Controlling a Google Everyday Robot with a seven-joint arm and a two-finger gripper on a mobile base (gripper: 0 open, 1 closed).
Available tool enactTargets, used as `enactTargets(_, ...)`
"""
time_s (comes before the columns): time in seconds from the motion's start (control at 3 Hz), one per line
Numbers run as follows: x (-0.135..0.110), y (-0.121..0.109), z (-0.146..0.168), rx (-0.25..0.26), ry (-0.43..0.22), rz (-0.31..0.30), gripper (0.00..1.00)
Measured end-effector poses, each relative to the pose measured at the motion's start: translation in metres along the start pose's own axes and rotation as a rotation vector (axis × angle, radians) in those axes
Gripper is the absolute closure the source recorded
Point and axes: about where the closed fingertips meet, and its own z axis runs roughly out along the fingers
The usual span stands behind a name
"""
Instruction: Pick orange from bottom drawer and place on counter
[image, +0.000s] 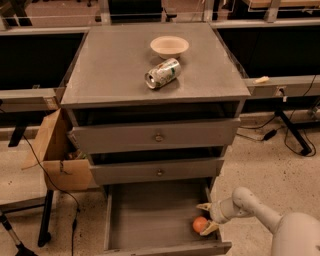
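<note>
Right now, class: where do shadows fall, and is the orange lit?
Camera view: the counter is evenly lit, shadow fills the gaps above the upper drawers, the orange shows bright in the bottom drawer, the open hand close beside it.

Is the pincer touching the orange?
Cannot tell. Camera view: open pincer by the orange in the bottom drawer; no contact or gap shows plainly.

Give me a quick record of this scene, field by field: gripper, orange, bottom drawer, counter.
gripper: open, low at the right side of the bottom drawer, right next to the orange
orange: on the drawer floor, front right corner
bottom drawer: pulled out
counter: holds a bowl and a can lying on its side
</note>
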Motion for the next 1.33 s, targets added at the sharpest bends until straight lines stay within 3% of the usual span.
enactTargets(0.33,-0.0037,0.0041,0.0128,-0.005,0.063,0.003,0.15)
enactTargets(0.67,0.0018,0.0053,0.0198,0.008,0.128,0.02,0.15)
enactTargets(1.0,0.0026,0.0045,0.0189,0.014,0.144,0.026,0.14)
enactTargets(1.33,0.0033,0.0045,0.0181,0.019,0.153,0.032,0.27)
